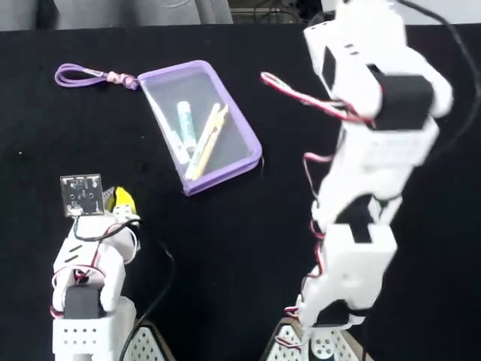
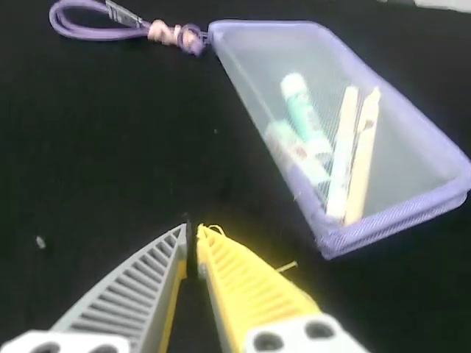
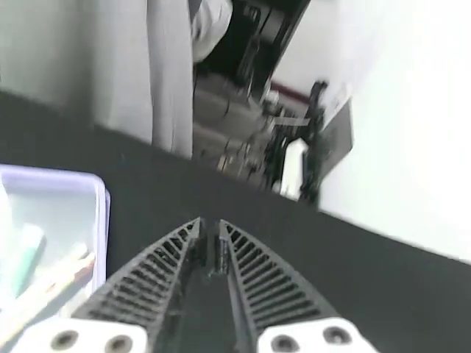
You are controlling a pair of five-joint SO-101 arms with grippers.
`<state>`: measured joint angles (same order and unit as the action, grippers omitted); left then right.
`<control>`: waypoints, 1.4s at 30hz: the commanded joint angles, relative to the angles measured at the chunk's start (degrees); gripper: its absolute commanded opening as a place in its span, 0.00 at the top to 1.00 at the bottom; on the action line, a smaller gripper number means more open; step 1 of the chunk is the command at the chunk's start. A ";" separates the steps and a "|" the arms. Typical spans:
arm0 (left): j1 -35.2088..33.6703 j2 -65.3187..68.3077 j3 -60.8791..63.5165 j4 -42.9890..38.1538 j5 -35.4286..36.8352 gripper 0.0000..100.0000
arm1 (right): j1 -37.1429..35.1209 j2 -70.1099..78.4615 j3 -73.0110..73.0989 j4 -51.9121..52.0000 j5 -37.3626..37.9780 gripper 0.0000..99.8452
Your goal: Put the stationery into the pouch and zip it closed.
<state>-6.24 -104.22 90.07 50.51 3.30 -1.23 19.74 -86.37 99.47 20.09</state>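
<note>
A purple pouch (image 1: 239, 128) with a clear mesh face lies flat on the black table, left of centre. Inside it are a white-and-green tube (image 1: 186, 120) and two pale sticks (image 1: 207, 139). Its purple strap (image 1: 81, 74) trails off to the left past a pink knot. I cannot tell how the zip stands. My left gripper (image 2: 190, 237), one finger grey and one yellow, is shut and empty, low over the table, short of the pouch (image 2: 419, 165); from above it (image 1: 120, 201) sits at the front left. My right gripper (image 3: 210, 229) is shut and empty, held high beside the pouch (image 3: 55, 209).
The raised right arm (image 1: 376, 150) towers over the table's right side, with red-and-white wires (image 1: 301, 96) looping off it. A black cable (image 1: 164, 274) runs by the left arm's base. Curtains and room clutter (image 3: 250, 125) stand behind the far table edge.
</note>
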 commanded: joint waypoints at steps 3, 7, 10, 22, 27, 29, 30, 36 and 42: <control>-0.66 -0.44 2.86 0.53 -0.53 0.97 | 1.14 -10.95 6.37 1.85 -0.53 0.99; -0.66 -0.44 6.29 0.53 -0.53 0.97 | 1.14 -20.26 18.24 1.85 -0.53 0.99; -0.66 -0.35 7.34 2.64 -0.53 0.97 | 1.14 -29.32 29.67 1.76 -0.53 0.99; -6.37 -0.35 7.25 11.69 -0.09 0.97 | 1.14 -59.82 77.58 -10.81 0.00 0.99; -6.81 -0.35 7.34 15.21 -0.26 0.97 | 1.14 -71.43 98.59 -20.92 -0.35 0.99; -6.81 -0.35 7.34 15.91 -0.26 0.97 | 1.05 -76.97 106.07 -24.35 -0.26 0.99; -6.81 -0.35 7.34 16.00 -0.26 0.97 | 1.05 -79.60 109.49 -25.93 -0.09 0.99; -6.81 -0.35 7.34 16.00 -0.35 0.97 | 1.05 -92.62 126.99 -32.26 -0.09 0.99; -6.81 -0.35 7.34 16.09 -0.26 0.97 | 1.05 -101.41 143.69 -35.60 -0.09 0.99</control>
<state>-12.40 -104.22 96.04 66.15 3.30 -1.14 -78.11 51.47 66.59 20.09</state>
